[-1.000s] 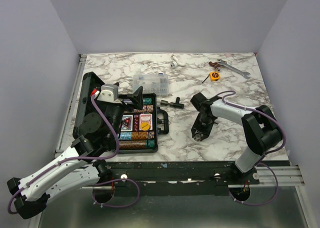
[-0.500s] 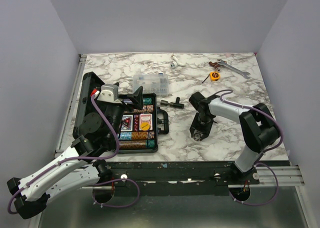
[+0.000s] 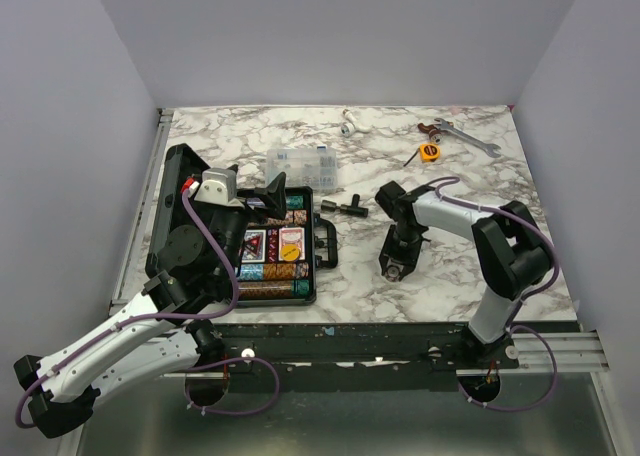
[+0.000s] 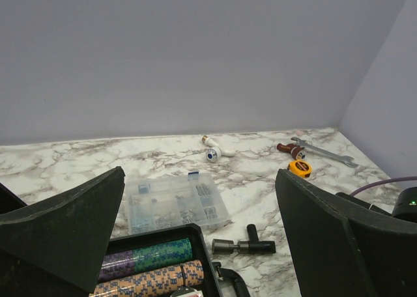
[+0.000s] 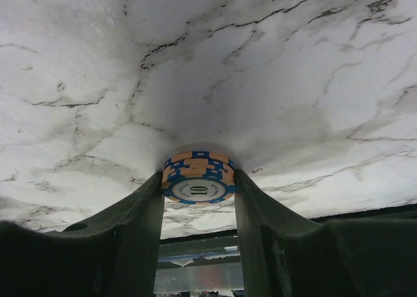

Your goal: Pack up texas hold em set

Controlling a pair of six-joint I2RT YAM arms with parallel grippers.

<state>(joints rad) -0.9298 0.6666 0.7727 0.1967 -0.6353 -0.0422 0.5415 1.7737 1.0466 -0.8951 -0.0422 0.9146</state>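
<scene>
Marble bench (image 3: 455, 271) lies just under our right claw (image 3: 394, 267), clamped around a small stack of orange-and-blue round poker chips (image 5: 197, 183) that we judge are bound for the open black rectangular hard case (image 4: 156, 232), over whose far edge our left claw (image 4: 199, 173) hovers spread apart.

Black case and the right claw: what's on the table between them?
Only bare table lies between the black case and the right gripper with its chip, the top view shows. A T-shaped tool sits farther back.
</scene>
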